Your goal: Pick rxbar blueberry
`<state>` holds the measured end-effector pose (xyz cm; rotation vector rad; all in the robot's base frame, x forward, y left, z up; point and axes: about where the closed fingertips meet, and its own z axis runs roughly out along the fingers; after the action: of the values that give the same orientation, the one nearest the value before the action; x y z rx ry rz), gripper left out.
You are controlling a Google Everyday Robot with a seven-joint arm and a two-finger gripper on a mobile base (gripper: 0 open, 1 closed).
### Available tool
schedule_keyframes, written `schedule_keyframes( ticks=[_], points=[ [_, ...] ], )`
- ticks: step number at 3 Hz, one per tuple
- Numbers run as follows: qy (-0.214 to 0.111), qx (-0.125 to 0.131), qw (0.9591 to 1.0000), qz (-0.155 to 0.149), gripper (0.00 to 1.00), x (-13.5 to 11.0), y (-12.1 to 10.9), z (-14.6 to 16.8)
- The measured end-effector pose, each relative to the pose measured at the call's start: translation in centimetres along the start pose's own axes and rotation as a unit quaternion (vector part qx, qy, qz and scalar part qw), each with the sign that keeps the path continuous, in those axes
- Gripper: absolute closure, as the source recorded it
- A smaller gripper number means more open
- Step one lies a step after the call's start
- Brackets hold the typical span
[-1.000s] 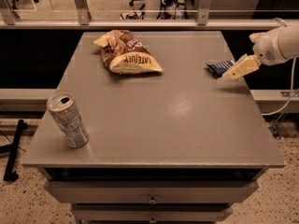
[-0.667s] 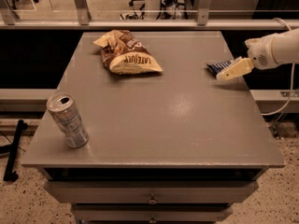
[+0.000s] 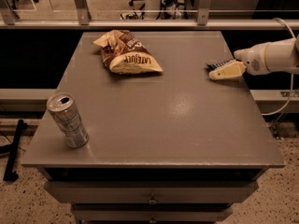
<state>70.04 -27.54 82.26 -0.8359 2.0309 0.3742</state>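
Note:
The rxbar blueberry (image 3: 217, 65) is a small flat dark blue wrapper lying near the right edge of the grey table (image 3: 159, 125). My gripper (image 3: 226, 71), cream-coloured on a white arm reaching in from the right, is low over the table and lies right against the bar, covering its right and near part. Only the bar's left far end shows.
A brown and cream chip bag (image 3: 125, 52) lies at the table's back centre-left. A silver drink can (image 3: 67, 120) stands upright near the front left corner. Drawers sit under the table top. A rail with posts runs behind the table.
My gripper has moved left and slightly down onto the bar. The bar, the chip bag and the can have stayed in place.

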Motion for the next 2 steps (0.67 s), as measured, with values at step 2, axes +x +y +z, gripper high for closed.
schedule_keyframes(
  ticks=[2],
  points=[
    [-0.018,-0.022,0.9993,0.024,0.64,-0.88,1.06,0.82]
  ],
)
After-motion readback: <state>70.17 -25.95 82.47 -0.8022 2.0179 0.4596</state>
